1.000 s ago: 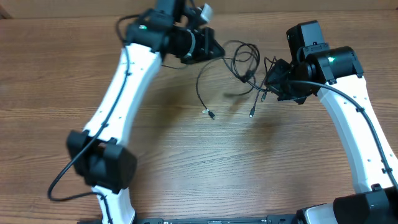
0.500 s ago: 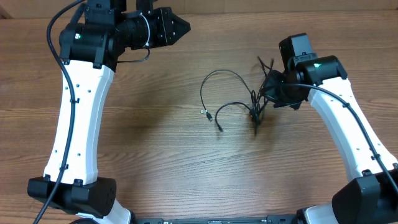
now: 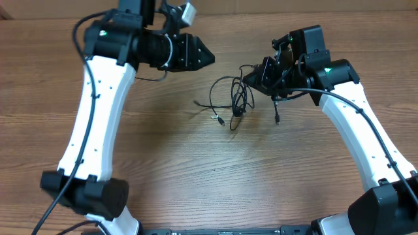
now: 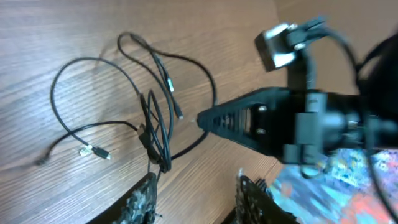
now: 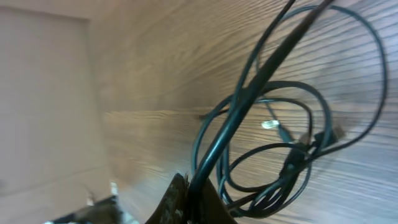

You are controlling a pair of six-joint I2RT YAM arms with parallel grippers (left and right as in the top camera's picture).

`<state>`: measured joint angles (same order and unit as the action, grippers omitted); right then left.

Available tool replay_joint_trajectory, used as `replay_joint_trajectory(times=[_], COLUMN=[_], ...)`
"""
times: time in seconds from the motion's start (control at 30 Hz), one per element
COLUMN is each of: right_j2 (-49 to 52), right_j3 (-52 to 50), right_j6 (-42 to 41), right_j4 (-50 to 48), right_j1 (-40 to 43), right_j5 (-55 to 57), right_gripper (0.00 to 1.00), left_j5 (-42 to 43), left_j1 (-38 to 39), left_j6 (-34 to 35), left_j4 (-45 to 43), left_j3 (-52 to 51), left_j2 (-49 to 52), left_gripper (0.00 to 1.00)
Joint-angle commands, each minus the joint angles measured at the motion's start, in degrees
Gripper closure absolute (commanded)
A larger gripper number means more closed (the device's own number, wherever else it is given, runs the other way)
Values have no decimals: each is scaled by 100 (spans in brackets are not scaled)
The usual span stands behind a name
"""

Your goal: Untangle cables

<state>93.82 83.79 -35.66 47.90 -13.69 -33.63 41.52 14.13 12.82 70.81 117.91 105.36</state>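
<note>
The cables are a loose tangle of thin black cords on the wood table, with small plug tips trailing toward the front. My right gripper is at the tangle's right side, shut on the cables. In the right wrist view its fingers pinch one cord, and the loops hang beyond them. My left gripper hovers back-left of the tangle, apart from it. In the left wrist view it is open with only bare wood between the fingers, and the cables lie ahead.
The right gripper's pointed tip shows in the left wrist view, just right of the tangle. The table's far edge runs close behind both grippers. Both white arms reach in from the front corners.
The left gripper has swung away from the tangle and partway back, and opened. The right gripper has carried its cords left and back, bunching the loops closer together.
</note>
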Motion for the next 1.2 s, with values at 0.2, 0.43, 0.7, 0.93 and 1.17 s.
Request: replay_joint_trajectory(times=[0.2,0.43,0.7,0.93,1.17], right_j2=[-22,-22,-22,-22,-13], right_j3=[-4,-4,-4,-9,-59], right_j6=[-616,-612,-612,-616,-634], right_j4=[-37,212,210,824,1357], right_j1=[-11,-11,-11,-7,-7], right_j5=[-223,55,55,1263,2559], right_gripper=[96,96,96,96,96], left_j5=[52,138,195,-271,-271], left_j1=[461,678,1003,962,713], left_j6=[-341,-341,-341,-81,-83], left_j4=[72,37,-105,-466,-476], left_j3=[-7,-7,-11,66,603], left_j2=[1001,1663,2210,2181,1521], left_gripper=[51,51,67,96,96])
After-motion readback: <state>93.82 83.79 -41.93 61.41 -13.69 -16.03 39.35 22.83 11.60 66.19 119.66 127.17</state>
